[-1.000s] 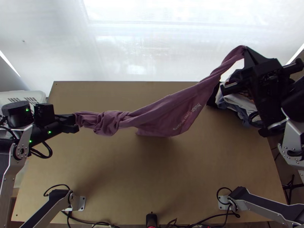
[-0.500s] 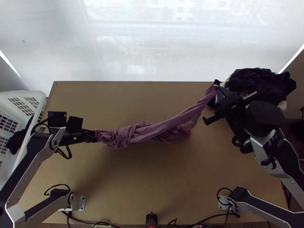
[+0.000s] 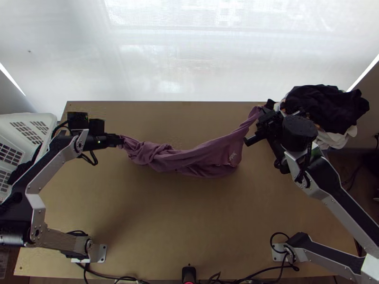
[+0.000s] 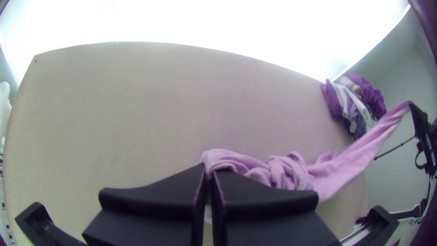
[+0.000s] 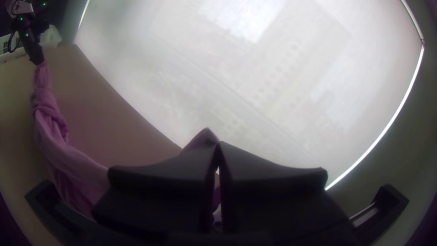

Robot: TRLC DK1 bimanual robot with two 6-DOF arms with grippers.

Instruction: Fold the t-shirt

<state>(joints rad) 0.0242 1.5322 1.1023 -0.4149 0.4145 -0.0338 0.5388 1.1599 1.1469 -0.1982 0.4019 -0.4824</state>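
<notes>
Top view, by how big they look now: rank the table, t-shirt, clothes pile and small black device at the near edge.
1. Table
2. T-shirt and clothes pile: too alike to rank, the pile being partly hidden
3. Small black device

Wooden table (image 3: 189, 222) standing before broad pale window screen (image 3: 189, 61). Daylight glowing through, bright slits (image 3: 12, 79) edging both sides. Grey wall (image 3: 9, 97) flanking left. Dark floor (image 3: 362, 189) showing beyond table's right side.

The t-shirt (image 3: 189, 160) is dusty mauve with a small pale print. Tan covers the bench (image 3: 166, 213). By its far right corner, the clothes pile (image 3: 322, 106) mixes black and white; by its left edge, the basket (image 3: 35, 118) is white, grid-patterned.
</notes>
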